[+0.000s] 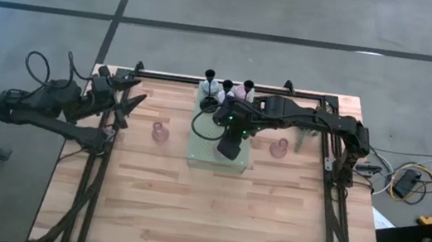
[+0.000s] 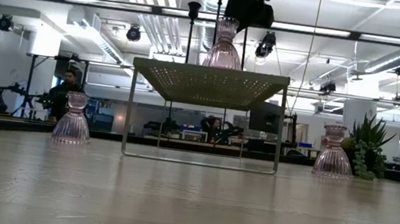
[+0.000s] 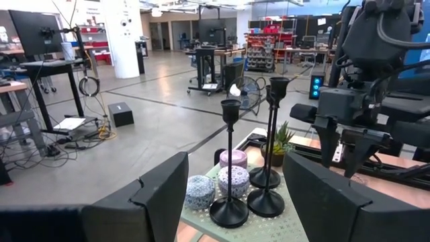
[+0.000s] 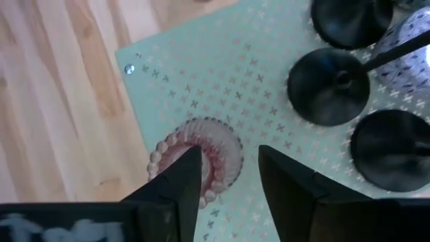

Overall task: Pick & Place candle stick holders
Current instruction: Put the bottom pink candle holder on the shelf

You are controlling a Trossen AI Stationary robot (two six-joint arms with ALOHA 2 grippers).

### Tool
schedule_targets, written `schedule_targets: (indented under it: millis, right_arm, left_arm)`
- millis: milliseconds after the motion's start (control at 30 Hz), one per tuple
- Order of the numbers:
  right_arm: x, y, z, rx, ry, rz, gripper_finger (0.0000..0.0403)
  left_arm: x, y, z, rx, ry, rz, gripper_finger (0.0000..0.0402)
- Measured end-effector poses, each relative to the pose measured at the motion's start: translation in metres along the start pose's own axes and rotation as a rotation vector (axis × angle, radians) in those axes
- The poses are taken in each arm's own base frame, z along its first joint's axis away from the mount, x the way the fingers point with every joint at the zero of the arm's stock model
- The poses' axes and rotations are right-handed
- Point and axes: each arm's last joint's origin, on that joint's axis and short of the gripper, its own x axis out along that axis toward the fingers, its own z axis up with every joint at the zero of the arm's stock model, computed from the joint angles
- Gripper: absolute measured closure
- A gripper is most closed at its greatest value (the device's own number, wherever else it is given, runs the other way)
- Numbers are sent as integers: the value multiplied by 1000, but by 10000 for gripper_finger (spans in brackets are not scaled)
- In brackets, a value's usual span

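Right gripper [image 4: 228,178] directly above the pale green perforated stand [image 1: 231,163], jaws parted a little either side of a pink glass holder [image 4: 199,158] already seated on the stand's top, near the middle of one edge; no grip visible, fingers seemingly just clear of the neck. Same holder upright on the raised stand in the low view [image 2: 224,45], gripper body right over it.

Step in hand, by judgement: release after placement. Best done by widening the jaws fully before any rise, then straight up, no sideways drift, since the tall glass shape tips easily and the black thin-stemmed holders [image 3: 229,171] stand close by on the same top, with lilac and blue round ones [image 3: 233,180] beside them.

Two more pink glass holders on the worktop, one left of the stand [image 1: 160,133], one right [image 1: 279,149], near a small potted plant [image 2: 367,145]. Likely next picks.

Left gripper [image 1: 128,109] parked at the worktop's left edge, jaws open, nothing between them.
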Motion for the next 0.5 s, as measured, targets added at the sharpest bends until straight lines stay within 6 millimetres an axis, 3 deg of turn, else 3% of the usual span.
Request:
schedule_targets:
  millis: [300,500]
  right_arm:
    - [-17,3,7,-26,-62,8,267]
    - [-58,16,4,-58,-119,48,271]
  left_arm:
    - [0,0,0,-1,-2,0,154]
    - [0,0,0,-3,-3,0,154]
